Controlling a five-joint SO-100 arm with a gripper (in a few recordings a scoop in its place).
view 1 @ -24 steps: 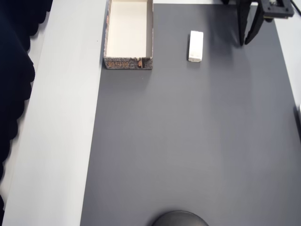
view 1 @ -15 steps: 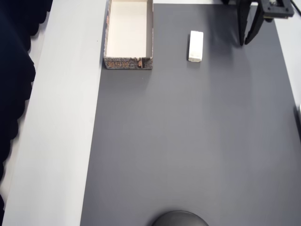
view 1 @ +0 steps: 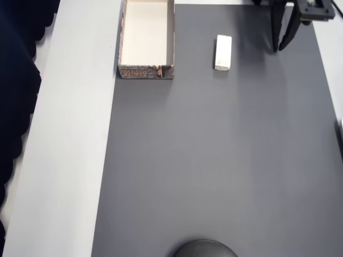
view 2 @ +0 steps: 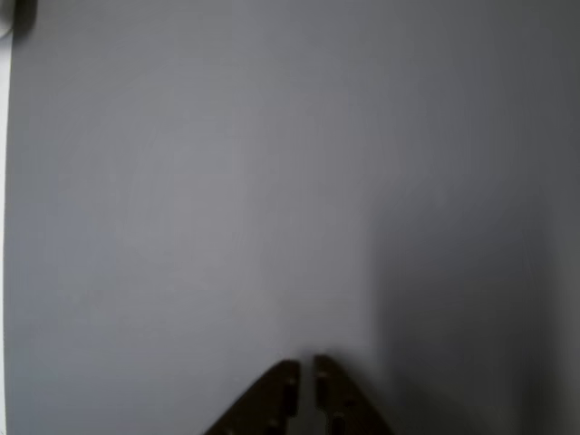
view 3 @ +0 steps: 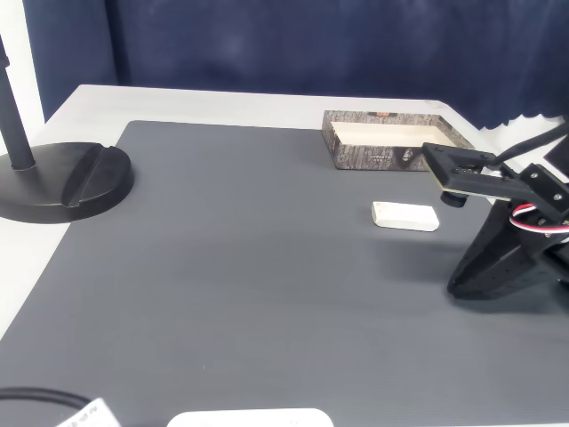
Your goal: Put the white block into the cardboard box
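A dark grey mat (view 1: 214, 160) covered the table. The block (view 1: 223, 52) lay flat near the mat's far edge, with the box (view 1: 146, 37) at the far left corner, apart from it. My gripper (view 1: 280, 49) rested near the far right corner, jaws nearly together and empty. Reaching with jaws that narrow risked nudging the block away instead of straddling it.
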